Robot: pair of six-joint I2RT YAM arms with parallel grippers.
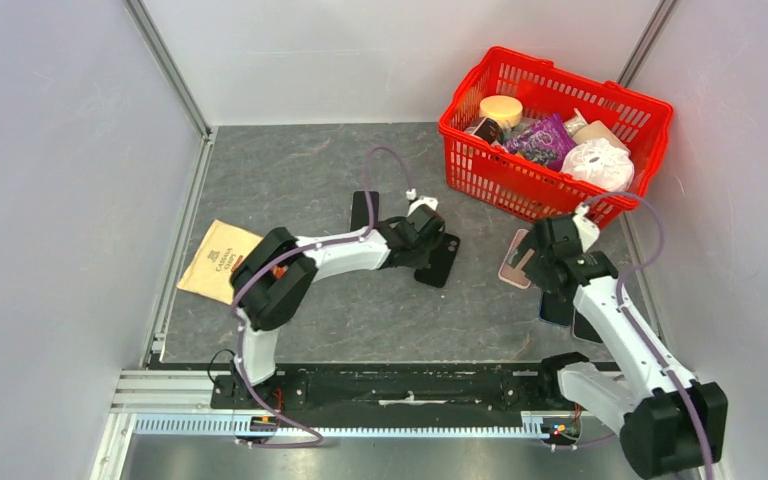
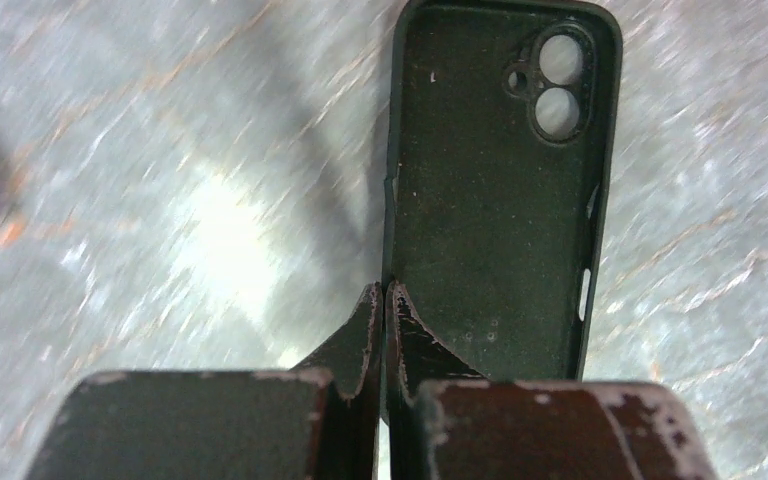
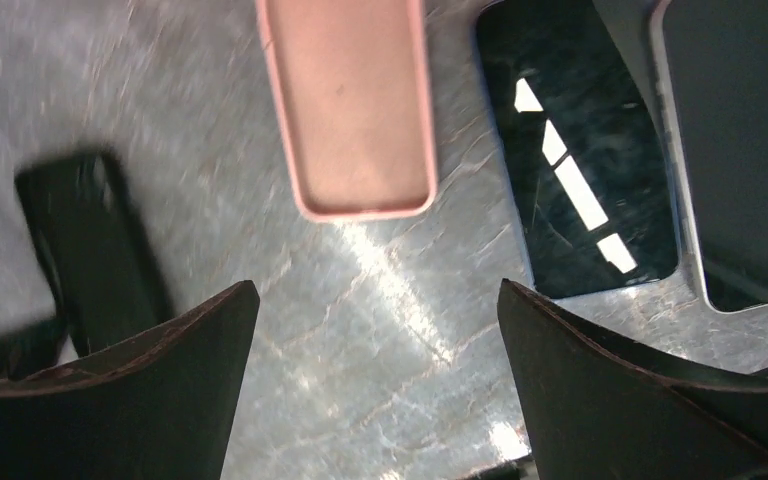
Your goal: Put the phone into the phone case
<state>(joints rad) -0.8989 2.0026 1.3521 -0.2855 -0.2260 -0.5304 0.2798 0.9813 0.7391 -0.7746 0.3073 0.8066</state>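
Grey tabletop (image 1: 360,320), white walls (image 1: 60,150), black case (image 2: 500,200)

red basket (image 1: 490,180) (packed with goods) at back right, brown packet (image 1: 218,260) at left

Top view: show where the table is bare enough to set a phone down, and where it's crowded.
Bare: the far-left stretch of the table between the brown packet and the red basket; also the near middle, in front of the black case. Crowded: by the basket, with the pink case, phones and the right gripper.
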